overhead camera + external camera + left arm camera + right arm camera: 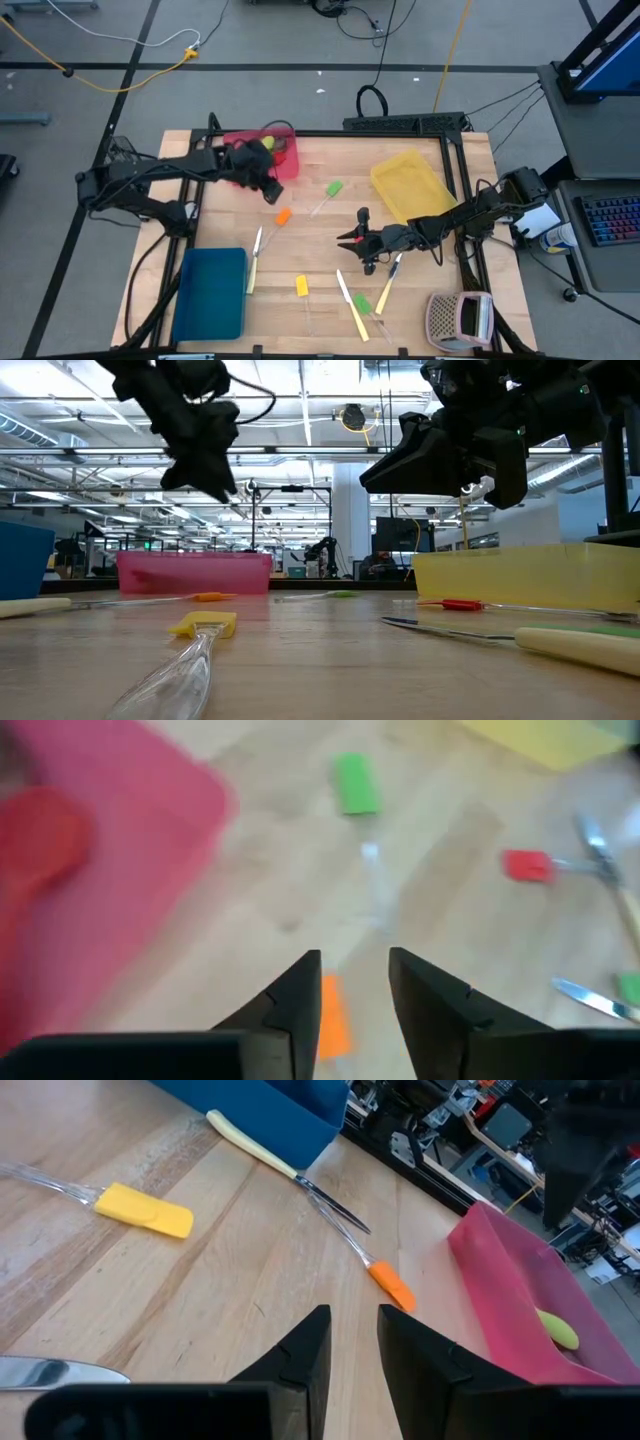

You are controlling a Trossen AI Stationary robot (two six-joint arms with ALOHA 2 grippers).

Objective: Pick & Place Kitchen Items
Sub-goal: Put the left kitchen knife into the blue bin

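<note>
My left gripper [272,192] [355,970] hangs open above the table beside the red tray [285,165], with nothing between its fingers. Below it lies the orange-headed spatula [282,216] [333,1020]. Inside the red tray lie a yellow-green utensil [556,1330] and a red one [40,835]. My right gripper [352,240] [353,1330] waits mid-table, slightly open and holding nothing. Flat on the wood lie a green spatula [333,188], a red spatula [527,865], a yellow spatula [301,287] and cream-handled knives [255,260] [350,300].
A yellow tray [410,185] sits at the far right and a blue tray [210,292] at the near left. A pinkish perforated box [460,318] stands at the near right corner. A green utensil [362,303] and another knife [388,280] lie near the right gripper.
</note>
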